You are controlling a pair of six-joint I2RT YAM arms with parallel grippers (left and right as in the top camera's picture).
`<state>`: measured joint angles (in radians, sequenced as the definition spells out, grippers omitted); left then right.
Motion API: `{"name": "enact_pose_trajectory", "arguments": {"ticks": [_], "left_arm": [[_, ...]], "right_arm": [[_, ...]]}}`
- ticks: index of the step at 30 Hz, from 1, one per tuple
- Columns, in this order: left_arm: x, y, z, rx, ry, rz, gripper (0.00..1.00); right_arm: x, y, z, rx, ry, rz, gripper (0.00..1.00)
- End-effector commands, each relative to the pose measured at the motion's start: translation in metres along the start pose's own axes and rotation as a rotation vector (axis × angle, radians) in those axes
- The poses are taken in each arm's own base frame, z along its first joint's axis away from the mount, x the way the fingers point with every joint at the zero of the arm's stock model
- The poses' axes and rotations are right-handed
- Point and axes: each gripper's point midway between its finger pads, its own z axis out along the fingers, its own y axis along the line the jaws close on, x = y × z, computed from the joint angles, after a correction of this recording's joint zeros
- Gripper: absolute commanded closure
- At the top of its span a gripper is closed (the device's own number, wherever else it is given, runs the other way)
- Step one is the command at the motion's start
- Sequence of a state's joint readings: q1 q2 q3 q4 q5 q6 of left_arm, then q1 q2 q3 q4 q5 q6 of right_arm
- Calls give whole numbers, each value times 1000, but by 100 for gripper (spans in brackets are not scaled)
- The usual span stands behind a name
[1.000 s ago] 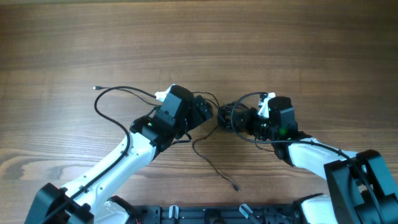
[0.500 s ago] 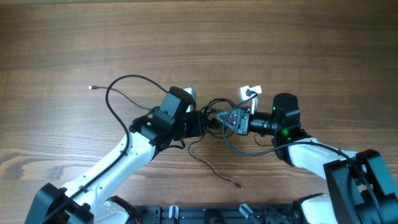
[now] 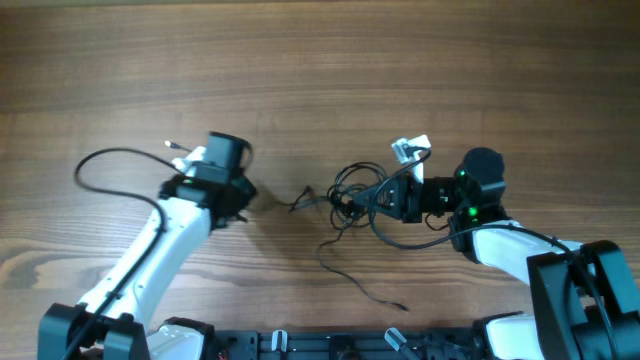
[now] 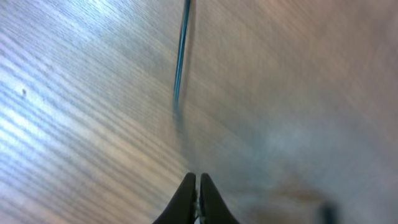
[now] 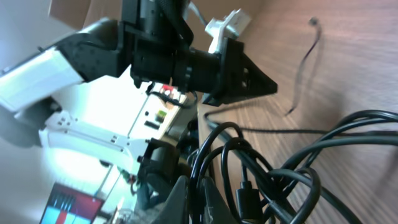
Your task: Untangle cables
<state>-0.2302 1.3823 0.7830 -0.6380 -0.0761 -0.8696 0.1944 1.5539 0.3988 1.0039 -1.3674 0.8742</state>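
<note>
Overhead, cables (image 3: 352, 195): a small black knot held above the wooden surface (image 3: 320, 60), right of centre. One loose strand (image 3: 360, 285) trails toward the near edge and ends in a tiny plug.
Overhead, room: bare wood across the far half; both arms crowd the near edge.
Overhead, right hand (image 3: 383, 200): lies level, points left, closed into the knot.
Overhead, left hand (image 3: 248, 198): well apart from the knot, pointing down, with its arm reaching in from the near left corner.
Left wrist, left hand (image 4: 198, 186): tips pressed together just above the surface. A thin strand (image 4: 181, 56), blurred, runs away ahead; whether it is pinched cannot be told.
Right wrist, right hand (image 5: 194, 196): fingers clamped on black loops of the cables (image 5: 280, 174).
Right wrist, beyond: the left hand (image 5: 270, 83), black and tapered, points down at the table.
</note>
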Motion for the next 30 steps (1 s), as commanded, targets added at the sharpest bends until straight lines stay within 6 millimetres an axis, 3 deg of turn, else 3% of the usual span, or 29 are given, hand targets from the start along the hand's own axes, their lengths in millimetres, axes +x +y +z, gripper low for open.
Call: {"name": "enact_pose_trajectory", "arguments": {"ticks": [1, 3, 5, 6, 7, 8, 11, 13, 16, 19, 21, 23, 27, 30], "left_arm": [[27, -68, -21, 455, 235, 247, 96], [60, -112, -60, 794, 334, 486, 83], [82, -127, -71, 859, 357, 573, 44], [87, -130, -72, 860, 354, 595, 39], [86, -130, -61, 774, 329, 535, 42], [82, -128, -54, 721, 310, 488, 53], [90, -135, -54, 705, 297, 480, 96], [98, -137, -55, 707, 301, 511, 96], [90, -133, -51, 679, 276, 492, 96], [51, -116, -42, 639, 232, 380, 96], [31, -103, -37, 616, 217, 310, 96], [24, -102, -42, 657, 239, 278, 96], [41, -121, -57, 763, 284, 343, 91], [63, -142, -62, 789, 253, 448, 55]], "right_arm": [[-15, -16, 0, 80, -87, 36, 96], [-16, -18, 7, 99, -103, 44, 96], [-17, -28, 15, 147, -138, 123, 96], [-16, -29, 20, 157, -139, 120, 96], [-13, -26, 25, 147, -124, 114, 96], [-11, -24, 27, 140, -115, 111, 96], [-9, -23, 29, 138, -108, 100, 96], [-14, -29, 25, 168, -134, 56, 96], [-29, -57, -7, 279, -227, 91, 95], [-49, -102, -87, 475, -433, 215, 95], [-55, -104, -109, 487, -483, 225, 95], [-58, -102, -113, 472, -486, 225, 95], [-52, -99, -91, 451, -438, 238, 95], [-47, -103, -80, 467, -418, 258, 95]]}}
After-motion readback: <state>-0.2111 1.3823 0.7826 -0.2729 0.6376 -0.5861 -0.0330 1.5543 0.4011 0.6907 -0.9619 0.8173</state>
